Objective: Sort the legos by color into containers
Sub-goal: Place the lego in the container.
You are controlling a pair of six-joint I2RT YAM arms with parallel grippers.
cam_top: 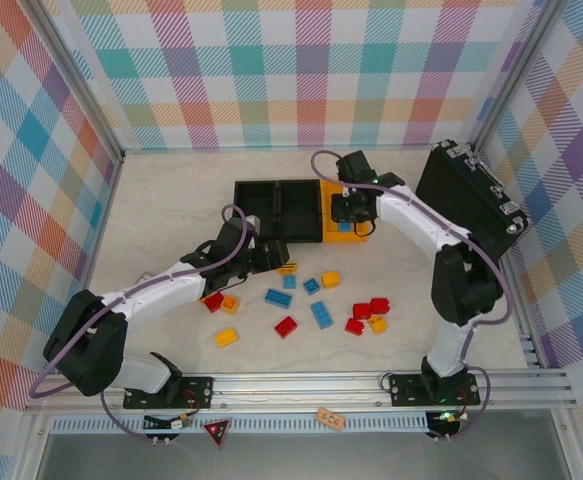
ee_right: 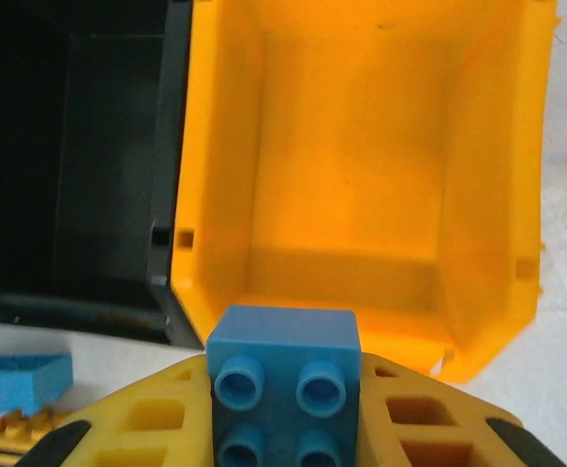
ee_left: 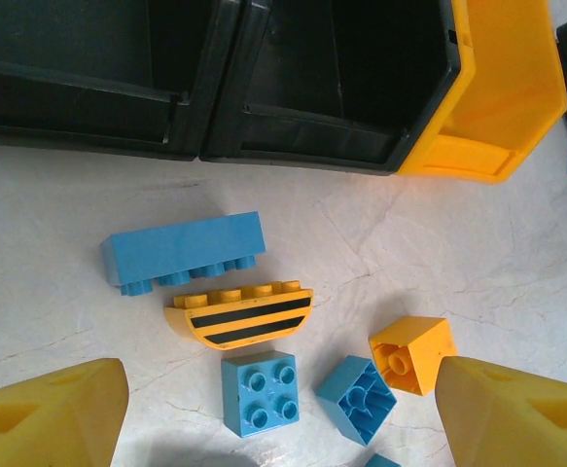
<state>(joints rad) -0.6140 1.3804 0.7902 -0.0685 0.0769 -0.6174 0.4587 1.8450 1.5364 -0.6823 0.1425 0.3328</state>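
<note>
My right gripper is shut on a blue lego, held studs toward the camera just above the near rim of the yellow-orange container, whose floor shows bare. From above, the right gripper hangs over that container, which stands at the right end of the row next to the two black containers. My left gripper is open, low over a blue square lego, a striped yellow lego and a long blue lego. Red, blue and yellow-orange legos lie scattered in front of the containers.
A large black case stands at the back right, close to the right arm. A pale-orange tag lies on the front rail. Plaid walls close in the table on three sides. An orange lego lies by the left gripper's right finger.
</note>
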